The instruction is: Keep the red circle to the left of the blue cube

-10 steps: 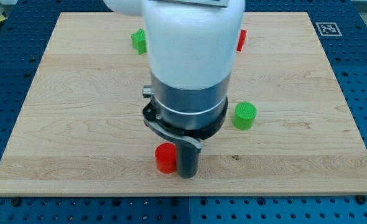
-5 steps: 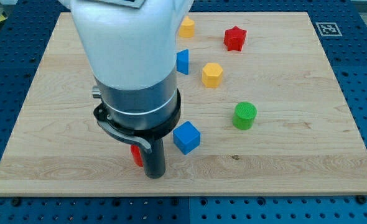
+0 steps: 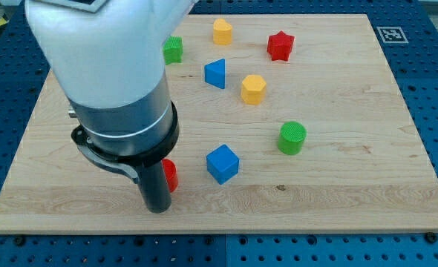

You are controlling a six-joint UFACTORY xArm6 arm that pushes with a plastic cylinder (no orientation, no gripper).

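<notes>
The red circle (image 3: pixel 171 175) lies near the view's bottom, mostly hidden behind my rod. The blue cube (image 3: pixel 223 163) sits to its right, a short gap away. My tip (image 3: pixel 157 208) is down on the board just left of and below the red circle, close against it. The arm's large white and grey body covers the board's left middle.
A blue triangle (image 3: pixel 216 73), a yellow hexagon (image 3: pixel 253 88), a yellow block (image 3: pixel 222 31), a red star (image 3: pixel 280 45) and a green block (image 3: pixel 173 50) lie toward the view's top. A green cylinder (image 3: pixel 292 138) stands right of the blue cube. The board's bottom edge (image 3: pixel 219 228) is near my tip.
My arm and tip have moved to the view's left. The red circle has slid left with them, and the blue cube and upper blocks have come into sight.
</notes>
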